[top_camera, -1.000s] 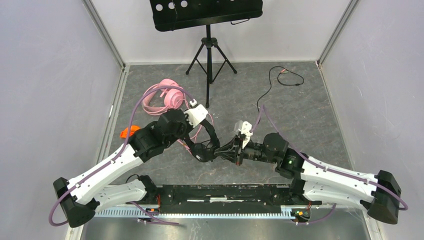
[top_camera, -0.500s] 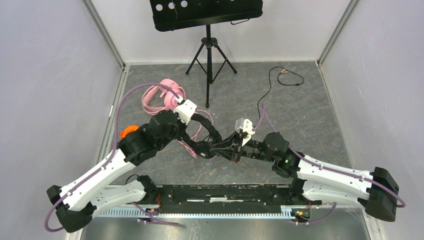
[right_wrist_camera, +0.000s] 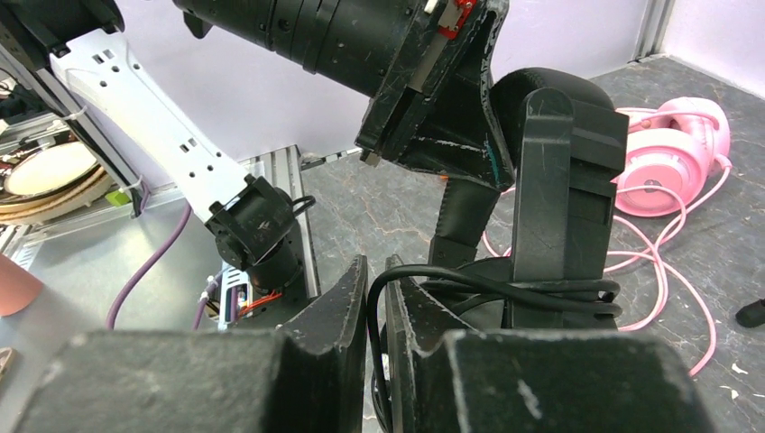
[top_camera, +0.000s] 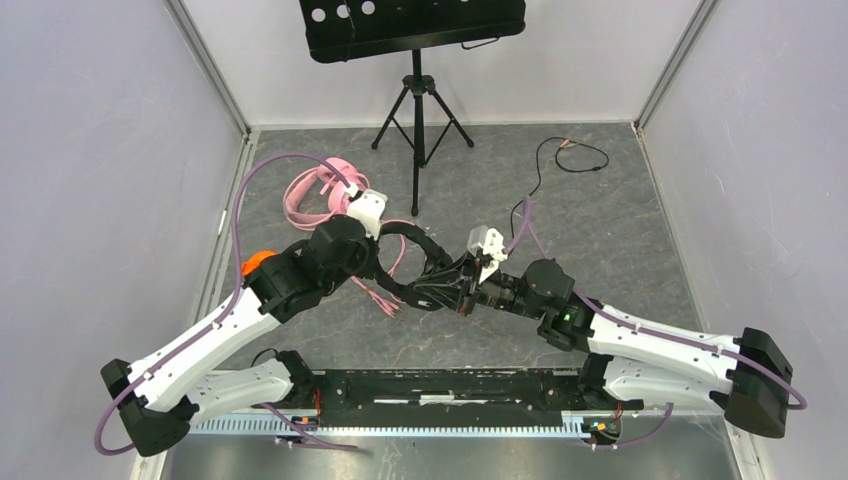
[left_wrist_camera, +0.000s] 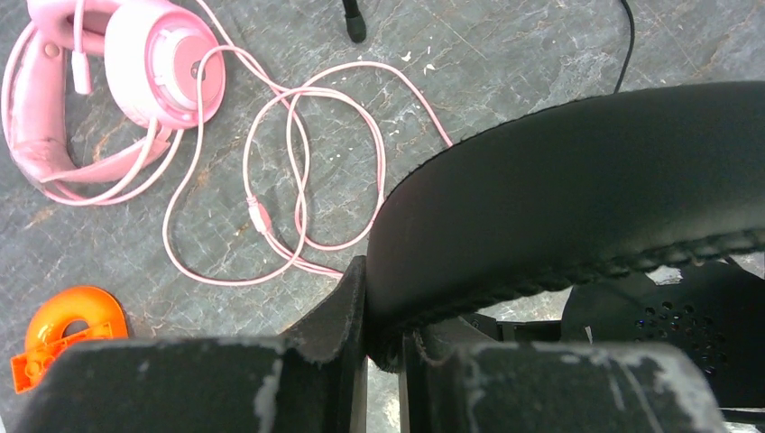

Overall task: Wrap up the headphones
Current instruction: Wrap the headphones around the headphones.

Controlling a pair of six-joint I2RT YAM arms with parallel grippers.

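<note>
The black headphones (top_camera: 418, 243) hang above the floor, with my left gripper (left_wrist_camera: 383, 311) shut on the padded headband (left_wrist_camera: 577, 189). Their thin black cable (right_wrist_camera: 469, 284) lies in a few turns round the headphone arm (right_wrist_camera: 559, 180). My right gripper (right_wrist_camera: 376, 280) is shut on a bend of that cable beside the ear cup. From above, the right gripper (top_camera: 455, 290) meets the headphones mid-floor, opposite the left gripper (top_camera: 388, 236). The pink headphones (top_camera: 322, 188) lie at the back left, and their pink cable (left_wrist_camera: 298, 162) is spread in loose loops.
A black tripod music stand (top_camera: 417, 100) stands at the back centre. The loose end of the black cable (top_camera: 565, 155) trails over the floor at the back right. An orange plastic piece (top_camera: 258, 264) lies by the left wall. Pale lavender walls close in both sides.
Both arms have carried the black headphones a little farther from the near edge. The right gripper has shifted left with the cable, and the left wrist has swung back toward the pink headphones.
</note>
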